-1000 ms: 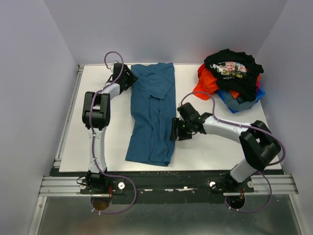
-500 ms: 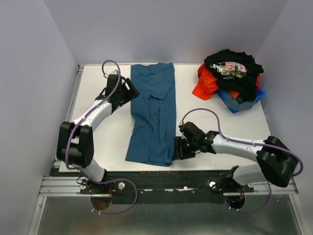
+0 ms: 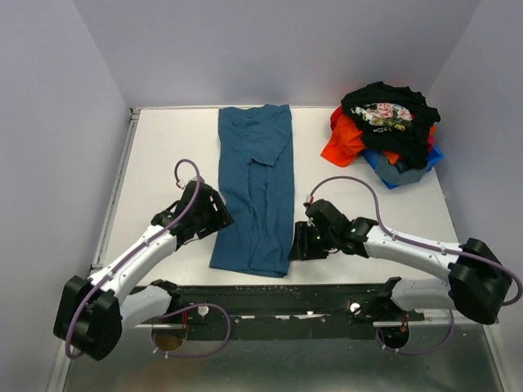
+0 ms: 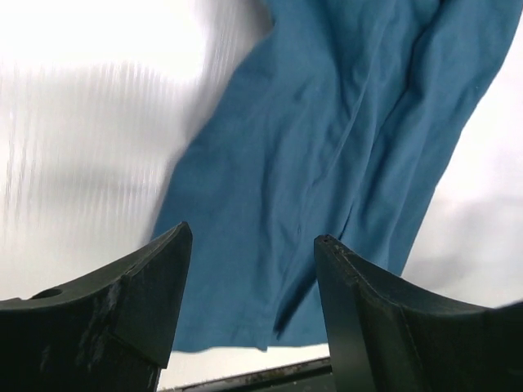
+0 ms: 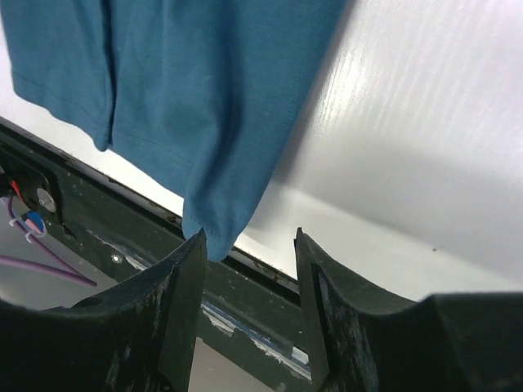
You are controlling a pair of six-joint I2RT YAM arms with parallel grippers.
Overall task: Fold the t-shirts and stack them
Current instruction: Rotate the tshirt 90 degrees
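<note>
The teal-blue t-shirt (image 3: 256, 192) lies folded into a long strip down the middle of the table, hem at the near edge. My left gripper (image 3: 219, 219) is open at the strip's near left edge; in the left wrist view the cloth (image 4: 327, 155) lies between and beyond its open fingers (image 4: 143, 286). My right gripper (image 3: 299, 243) is open at the near right corner; the right wrist view shows that corner (image 5: 204, 220) just by the left finger, not gripped. The black floral shirt (image 3: 384, 110) and orange-red shirt (image 3: 347, 140) are piled in a bright blue bin at the back right.
The table's near edge with the dark metal rail (image 3: 278, 296) runs just below both grippers; it also shows in the right wrist view (image 5: 245, 282). White walls close in the left, back and right sides. Bare white table (image 3: 155, 163) lies left of the strip.
My left arm has swung from the shirt's far left collar end down to its near left edge. My right gripper has shifted slightly at the near right corner.
</note>
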